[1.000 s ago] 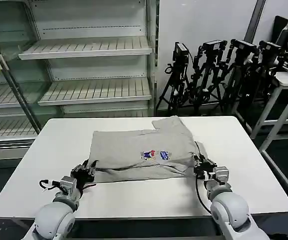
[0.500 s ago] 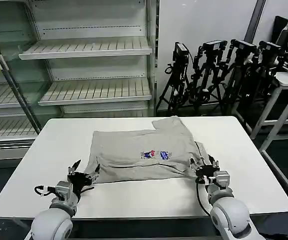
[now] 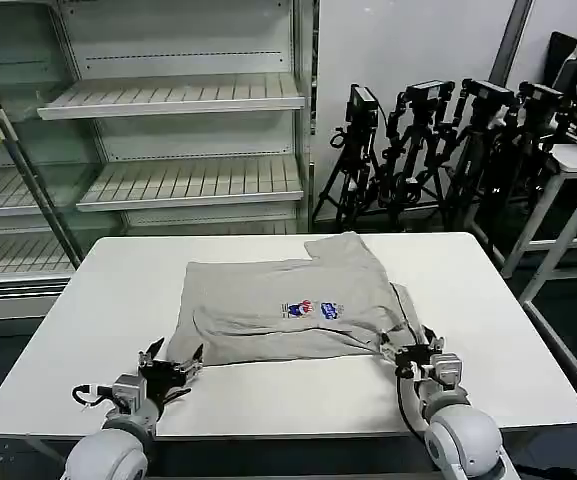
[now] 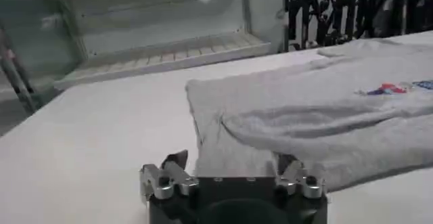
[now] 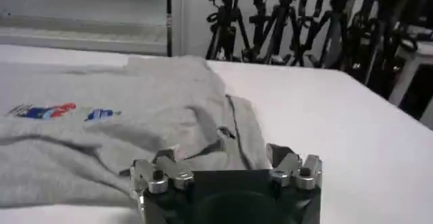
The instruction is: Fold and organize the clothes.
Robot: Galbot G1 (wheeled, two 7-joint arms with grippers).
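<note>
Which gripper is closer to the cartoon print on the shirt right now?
Right. The right gripper sits open at the shirt's near right corner, a short way from the cartoon print. The left gripper, open at the near left corner, is farther from it.

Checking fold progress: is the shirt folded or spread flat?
Partly folded: the shirt's near hem is doubled over, forming a ridge below the print.

The shirt point(image 3: 293, 305) was soft matt grey cloth, creased; the counter point(image 3: 478, 290) smooth, faintly glossy white; each hand point(image 4: 233, 181) probably bare metal on black plastic.
</note>
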